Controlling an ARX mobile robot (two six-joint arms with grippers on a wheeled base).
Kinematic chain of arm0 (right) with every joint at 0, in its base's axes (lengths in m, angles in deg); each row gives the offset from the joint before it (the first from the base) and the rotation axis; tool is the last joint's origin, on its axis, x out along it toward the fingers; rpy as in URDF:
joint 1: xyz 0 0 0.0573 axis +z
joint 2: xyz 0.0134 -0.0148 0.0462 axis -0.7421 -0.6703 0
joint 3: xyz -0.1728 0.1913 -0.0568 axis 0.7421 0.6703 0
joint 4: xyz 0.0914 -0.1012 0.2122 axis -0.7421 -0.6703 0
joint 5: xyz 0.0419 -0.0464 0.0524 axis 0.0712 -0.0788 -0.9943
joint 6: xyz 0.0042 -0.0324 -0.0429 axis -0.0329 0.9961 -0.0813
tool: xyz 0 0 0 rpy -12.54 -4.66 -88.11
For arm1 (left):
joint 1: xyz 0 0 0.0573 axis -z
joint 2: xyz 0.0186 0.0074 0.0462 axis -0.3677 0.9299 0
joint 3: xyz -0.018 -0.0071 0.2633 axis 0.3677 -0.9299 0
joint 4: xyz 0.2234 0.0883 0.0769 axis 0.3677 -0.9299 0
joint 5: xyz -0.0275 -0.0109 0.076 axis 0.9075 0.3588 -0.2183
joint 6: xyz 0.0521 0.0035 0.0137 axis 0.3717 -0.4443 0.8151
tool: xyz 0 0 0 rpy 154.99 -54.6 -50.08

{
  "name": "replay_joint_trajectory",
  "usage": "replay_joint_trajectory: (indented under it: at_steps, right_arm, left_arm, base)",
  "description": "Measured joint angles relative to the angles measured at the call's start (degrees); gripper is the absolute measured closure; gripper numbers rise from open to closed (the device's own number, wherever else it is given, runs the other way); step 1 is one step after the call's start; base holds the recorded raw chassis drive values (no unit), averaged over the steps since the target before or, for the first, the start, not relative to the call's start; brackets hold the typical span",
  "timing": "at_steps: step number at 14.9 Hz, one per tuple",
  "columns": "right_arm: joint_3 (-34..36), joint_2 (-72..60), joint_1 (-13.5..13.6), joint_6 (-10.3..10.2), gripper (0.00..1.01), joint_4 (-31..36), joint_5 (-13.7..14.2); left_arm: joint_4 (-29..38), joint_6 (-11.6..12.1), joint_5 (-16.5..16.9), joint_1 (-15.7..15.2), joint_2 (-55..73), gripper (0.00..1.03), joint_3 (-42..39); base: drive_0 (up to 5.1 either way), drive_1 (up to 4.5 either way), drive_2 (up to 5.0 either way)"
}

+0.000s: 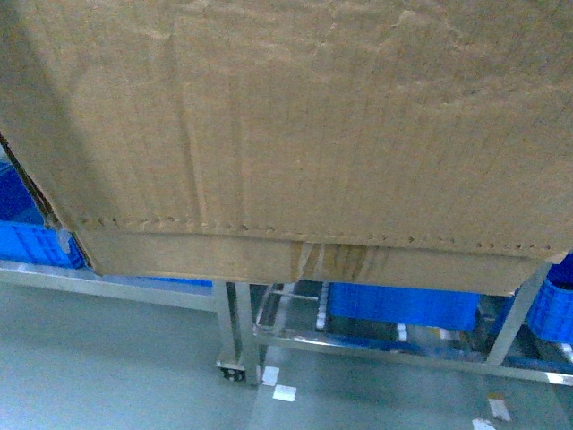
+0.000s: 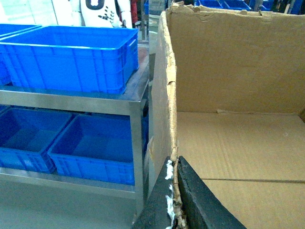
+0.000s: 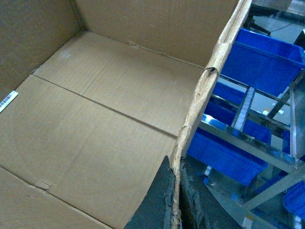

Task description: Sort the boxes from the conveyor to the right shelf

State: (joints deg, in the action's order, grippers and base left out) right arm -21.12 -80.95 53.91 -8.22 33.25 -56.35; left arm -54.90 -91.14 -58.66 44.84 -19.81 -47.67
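Note:
A large brown cardboard box (image 1: 295, 125) fills most of the head view, held up off the floor, with a dotted perforation line near its base. My left gripper (image 2: 174, 200) is shut on the box's ragged left wall edge (image 2: 169, 95). My right gripper (image 3: 177, 205) is shut on the box's right wall edge (image 3: 209, 81). The box's inside (image 3: 95, 119) is empty. The steel right shelf (image 1: 394, 336) shows below and behind the box, and its roller rail (image 3: 243, 112) lies right of the box. The conveyor is out of view.
Blue plastic crates (image 2: 71, 57) sit on a steel rack (image 2: 136, 107) left of the box, more of them (image 2: 95, 148) on its lower tier. Blue crates (image 3: 257, 62) also sit in the right shelf. The grey floor (image 1: 107, 367) shows below, with white tape marks (image 1: 284, 392).

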Motion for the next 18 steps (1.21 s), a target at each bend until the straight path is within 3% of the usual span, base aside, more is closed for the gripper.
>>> replay_joint_trajectory:
  at_steps: [8,18]
  right_arm:
    - [0.0,0.0,-0.02,0.02,0.99,-0.13,0.02]
    - [0.0,-0.11,-0.02,0.2,0.99,-0.02,0.09]
  left_arm:
    - [-0.02,0.0,0.02,0.0,0.0,1.01,0.0]
    - [0.04,0.0,-0.02,0.15,0.15,1.01,0.0]
  base:
    - [3.9,-0.38,-3.9]
    - [0.1,0.11,0.1]
